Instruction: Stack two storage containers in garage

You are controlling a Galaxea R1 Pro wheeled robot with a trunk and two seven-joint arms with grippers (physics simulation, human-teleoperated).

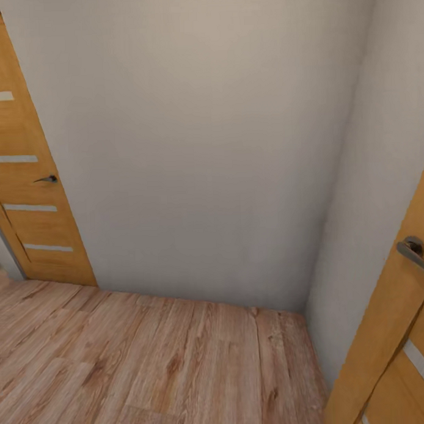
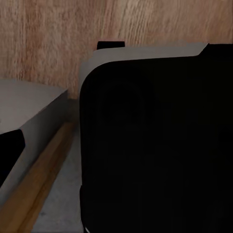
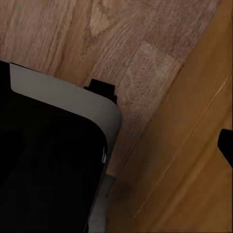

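Two honey-wood doors (image 1: pixel 27 182) (image 1: pixel 393 328) flank a bare wall (image 1: pixel 203 145) above wood-plank floor (image 1: pixel 150 361); neither gripper's grip state can be told.

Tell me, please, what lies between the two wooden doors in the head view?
A bare white-grey wall that turns a corner stands between the left door and the right door, with light wood-plank floor below, seen in the head view.

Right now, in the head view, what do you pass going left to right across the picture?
Wooden door with frosted strips → its dark handle → plain white-grey wall → wall corner → second wooden door's handle at the right edge.
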